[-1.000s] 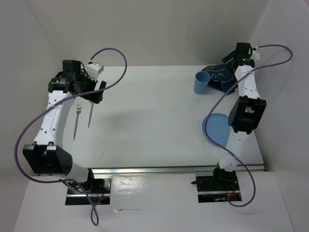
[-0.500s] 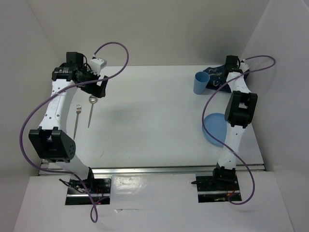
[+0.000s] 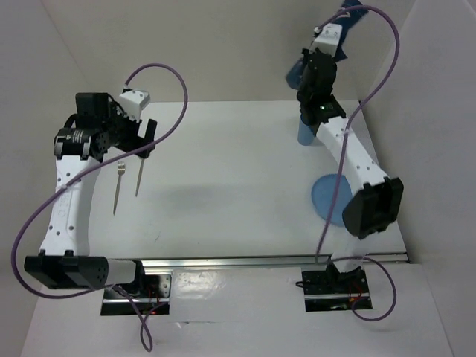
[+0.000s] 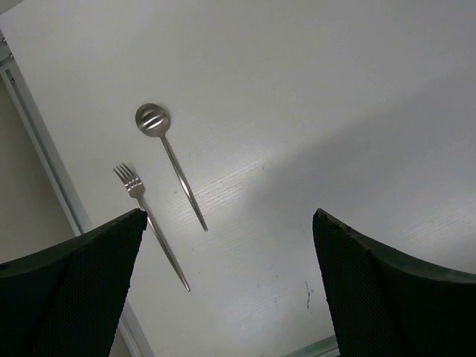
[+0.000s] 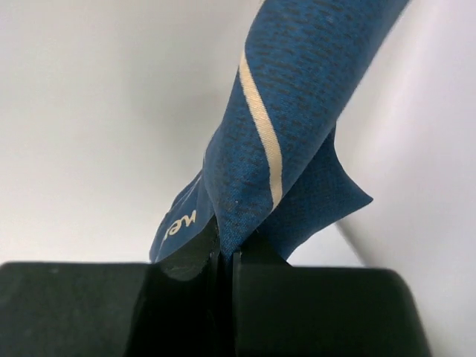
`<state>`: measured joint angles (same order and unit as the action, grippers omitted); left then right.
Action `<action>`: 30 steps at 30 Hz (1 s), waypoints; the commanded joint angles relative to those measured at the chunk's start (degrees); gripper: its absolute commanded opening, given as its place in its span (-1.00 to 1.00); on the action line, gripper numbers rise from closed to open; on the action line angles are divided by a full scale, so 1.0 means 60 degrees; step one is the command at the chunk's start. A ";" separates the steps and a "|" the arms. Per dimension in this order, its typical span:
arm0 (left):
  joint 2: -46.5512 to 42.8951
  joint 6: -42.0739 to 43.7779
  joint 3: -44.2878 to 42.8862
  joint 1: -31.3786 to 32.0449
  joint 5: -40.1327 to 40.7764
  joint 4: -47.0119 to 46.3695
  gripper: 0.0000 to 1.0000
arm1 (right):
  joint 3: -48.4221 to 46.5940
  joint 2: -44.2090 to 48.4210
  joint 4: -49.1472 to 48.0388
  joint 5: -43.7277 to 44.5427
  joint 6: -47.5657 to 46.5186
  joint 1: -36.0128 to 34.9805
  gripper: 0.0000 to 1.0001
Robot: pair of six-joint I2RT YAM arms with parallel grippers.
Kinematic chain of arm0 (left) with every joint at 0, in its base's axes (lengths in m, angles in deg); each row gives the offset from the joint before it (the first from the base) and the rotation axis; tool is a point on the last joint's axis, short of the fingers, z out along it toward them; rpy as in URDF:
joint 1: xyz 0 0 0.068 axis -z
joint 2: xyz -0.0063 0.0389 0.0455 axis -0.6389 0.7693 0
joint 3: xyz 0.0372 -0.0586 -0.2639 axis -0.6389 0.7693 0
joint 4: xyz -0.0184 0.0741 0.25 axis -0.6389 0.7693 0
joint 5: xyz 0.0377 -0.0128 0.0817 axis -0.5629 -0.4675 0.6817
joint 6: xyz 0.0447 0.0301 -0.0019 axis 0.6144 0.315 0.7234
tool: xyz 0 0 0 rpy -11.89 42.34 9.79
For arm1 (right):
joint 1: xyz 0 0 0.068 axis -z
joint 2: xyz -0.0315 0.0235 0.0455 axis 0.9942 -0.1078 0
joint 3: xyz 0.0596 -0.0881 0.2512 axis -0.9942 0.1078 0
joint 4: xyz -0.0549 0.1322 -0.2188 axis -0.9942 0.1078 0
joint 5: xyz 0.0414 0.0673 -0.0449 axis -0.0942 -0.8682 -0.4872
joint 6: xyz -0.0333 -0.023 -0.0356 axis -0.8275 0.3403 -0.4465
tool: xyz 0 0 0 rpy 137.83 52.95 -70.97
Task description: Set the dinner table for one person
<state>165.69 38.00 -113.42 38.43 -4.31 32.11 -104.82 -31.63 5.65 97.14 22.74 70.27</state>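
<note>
My right gripper (image 3: 335,27) is raised high over the back right corner, shut on a navy cloth placemat (image 3: 351,10). In the right wrist view the placemat (image 5: 282,111) rises from the pinched jaws of that gripper (image 5: 227,253), showing a cream stripe and some lettering. A fold of it hangs left of the arm. A fork (image 3: 117,184) and a spoon (image 3: 139,174) lie side by side on the white dinner table (image 3: 238,186) at the left. My left gripper (image 3: 146,138) hovers above their far ends, open and holding nothing; from the wrist I see the spoon (image 4: 152,119) and fork (image 4: 149,223) beyond the gripper (image 4: 229,217).
A light blue cup (image 3: 303,134) stands at the back right, partly behind my right arm. A blue plate (image 3: 329,195) lies near the right edge, crossed by the arm and its purple cable. White walls enclose the table on three sides.
The right gripper shut on the placemat at the back right corner and lifted it high off the table. The left arm rose slightly, still open.
</note>
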 commanded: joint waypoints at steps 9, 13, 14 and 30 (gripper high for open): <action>-0.2006 -0.0823 0.1519 0.0008 -0.0024 -0.0055 0.98 | 0.4318 0.4177 0.2960 -0.3190 0.2679 -0.4434 -0.48; -0.2006 -0.0545 0.1373 0.0008 0.0064 0.0781 0.98 | 0.6350 0.3783 0.3799 -0.6371 0.4585 -0.4642 0.90; -0.2006 -0.0457 0.1503 0.0008 0.0252 0.0883 0.98 | 0.6588 0.3607 0.3916 -0.6504 0.4849 -0.4643 1.00; 0.3199 0.0482 -0.1595 0.2686 -0.0610 0.2627 0.98 | 0.8715 0.4486 0.4870 -0.7514 0.7195 -0.1685 0.92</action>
<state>177.75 41.19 -117.66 50.47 -6.93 47.17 -54.20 -2.24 34.26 55.78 63.61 58.07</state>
